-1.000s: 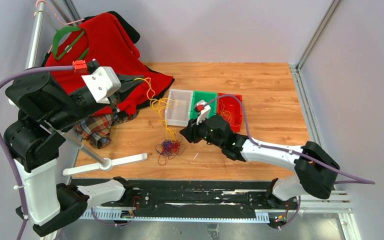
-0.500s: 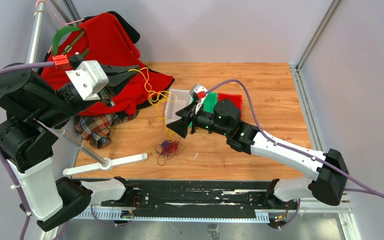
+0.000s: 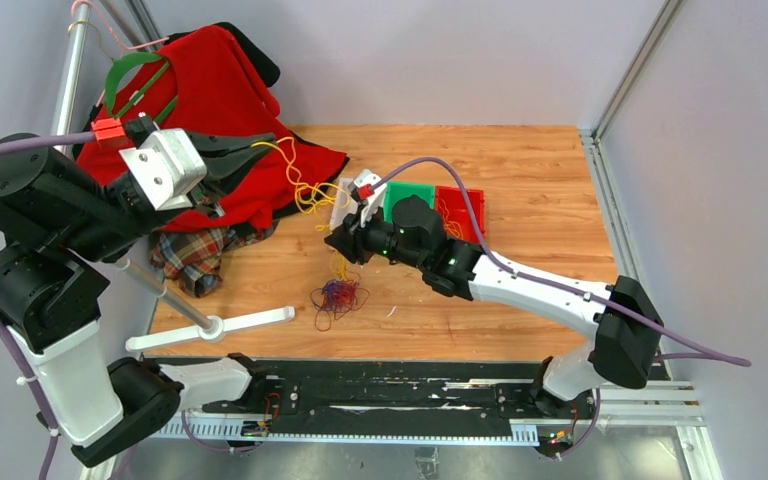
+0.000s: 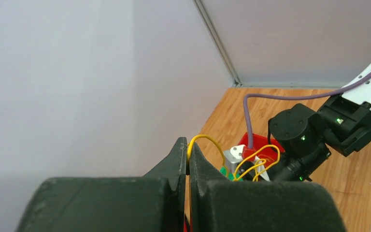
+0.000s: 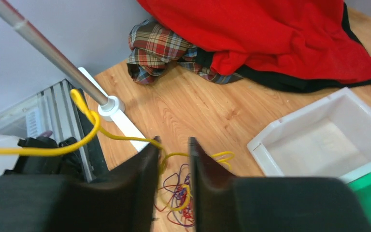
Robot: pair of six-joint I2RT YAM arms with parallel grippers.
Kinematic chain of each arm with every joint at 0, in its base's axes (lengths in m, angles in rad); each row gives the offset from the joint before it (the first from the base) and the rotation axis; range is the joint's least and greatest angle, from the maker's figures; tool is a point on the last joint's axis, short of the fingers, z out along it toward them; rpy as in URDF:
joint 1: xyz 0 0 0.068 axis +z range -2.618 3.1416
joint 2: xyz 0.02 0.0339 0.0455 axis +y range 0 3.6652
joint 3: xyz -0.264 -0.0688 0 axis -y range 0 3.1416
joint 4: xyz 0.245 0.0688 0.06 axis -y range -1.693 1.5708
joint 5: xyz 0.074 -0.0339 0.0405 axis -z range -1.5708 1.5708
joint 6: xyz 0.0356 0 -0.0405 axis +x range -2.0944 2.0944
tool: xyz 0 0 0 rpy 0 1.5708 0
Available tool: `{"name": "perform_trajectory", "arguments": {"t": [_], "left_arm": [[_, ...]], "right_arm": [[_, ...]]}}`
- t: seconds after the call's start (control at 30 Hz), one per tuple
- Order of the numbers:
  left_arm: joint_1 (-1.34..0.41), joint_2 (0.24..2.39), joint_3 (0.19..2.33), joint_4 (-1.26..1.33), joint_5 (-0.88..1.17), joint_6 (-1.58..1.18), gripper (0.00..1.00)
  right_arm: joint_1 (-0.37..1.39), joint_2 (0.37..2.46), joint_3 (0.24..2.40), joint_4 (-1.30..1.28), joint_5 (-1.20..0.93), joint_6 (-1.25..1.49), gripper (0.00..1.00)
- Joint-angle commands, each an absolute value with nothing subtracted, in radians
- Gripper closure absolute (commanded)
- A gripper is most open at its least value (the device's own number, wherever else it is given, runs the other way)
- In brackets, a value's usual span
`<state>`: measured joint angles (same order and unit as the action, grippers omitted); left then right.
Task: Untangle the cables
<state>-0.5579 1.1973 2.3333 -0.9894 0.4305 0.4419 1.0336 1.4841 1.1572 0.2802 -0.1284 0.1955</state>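
The cables are thin and curly. A yellow cable [image 3: 305, 190] runs from my left gripper [image 3: 260, 143] down to a small red and purple tangle [image 3: 338, 297] on the wooden table. High above the red cloth, the left gripper [image 4: 187, 145] is shut on the end of the yellow cable [image 4: 207, 137]. My right gripper [image 3: 332, 240] hovers high over the table, well above the tangle. In the right wrist view, the right gripper [image 5: 174, 141] has its jaws apart with the yellow cable [image 5: 92, 128] crossing the gap, and the tangle [image 5: 178, 193] lies below.
A red cloth [image 3: 220, 90] and a plaid cloth [image 3: 195, 255] lie at the back left beside a clothes rack with a green hanger [image 3: 130, 75] and a white foot [image 3: 250, 320]. White [image 5: 270, 140], green [image 3: 410, 192] and red [image 3: 465, 215] bins sit mid-table behind the right arm.
The right gripper rose from the table, swung left to the hanging yellow cable, spread wide, then narrowed around it. The left gripper lifted up and back with the cable's end.
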Motion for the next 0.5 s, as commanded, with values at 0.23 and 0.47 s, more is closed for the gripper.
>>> {"name": "perform_trajectory", "arguments": {"t": [0.23, 0.47], "left_arm": [[-0.558, 0.994, 1.914, -0.893, 0.385, 0.436, 0.97], [-0.558, 0.901, 1.663, -0.836, 0.369, 0.378, 0.99]], "right_arm": [[1.042, 1.339, 1.133, 0.363, -0.076, 0.209, 0.99], [1.039, 1.279, 1.119, 0.341, -0.078, 0.21, 0.99]]}}
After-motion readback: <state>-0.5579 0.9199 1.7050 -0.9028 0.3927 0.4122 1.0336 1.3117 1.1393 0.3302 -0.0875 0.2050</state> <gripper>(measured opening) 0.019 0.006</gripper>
